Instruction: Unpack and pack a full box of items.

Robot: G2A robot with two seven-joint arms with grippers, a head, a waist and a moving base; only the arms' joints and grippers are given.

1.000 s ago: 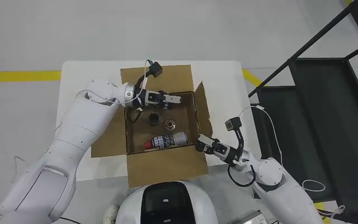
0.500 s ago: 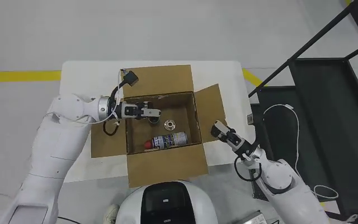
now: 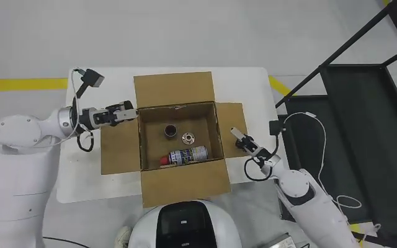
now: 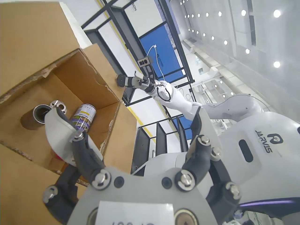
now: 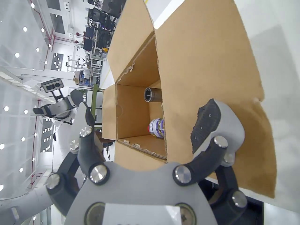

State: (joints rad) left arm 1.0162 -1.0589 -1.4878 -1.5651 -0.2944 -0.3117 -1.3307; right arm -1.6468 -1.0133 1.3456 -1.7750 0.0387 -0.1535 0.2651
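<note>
An open cardboard box [image 3: 175, 90] sits mid-table with all its flaps spread outward. Inside lie a dark cylinder [image 3: 170, 131], a metal flange [image 3: 188, 137] and a spray can [image 3: 184, 155]. My left gripper [image 3: 124, 114] is open and empty above the left flap, just outside the box wall. In the left wrist view the cylinder [image 4: 39, 112], flange [image 4: 58, 105] and can [image 4: 83, 115] lie beyond the left gripper [image 4: 129, 122]. My right gripper [image 3: 239, 137] is open and empty over the right flap. The right wrist view looks past the right gripper [image 5: 147, 118] at the cylinder [image 5: 150, 94] and can [image 5: 157, 127].
The white table [image 3: 93, 173] has bare strips left, right and behind the box. A black metal rack [image 3: 347, 124] stands just off the table's right side. A yellow floor line [image 3: 31, 84] runs at the left.
The left gripper has drawn back out of the box to the left flap. The right flap went from raised to lying flat, with the right gripper moving outward along it.
</note>
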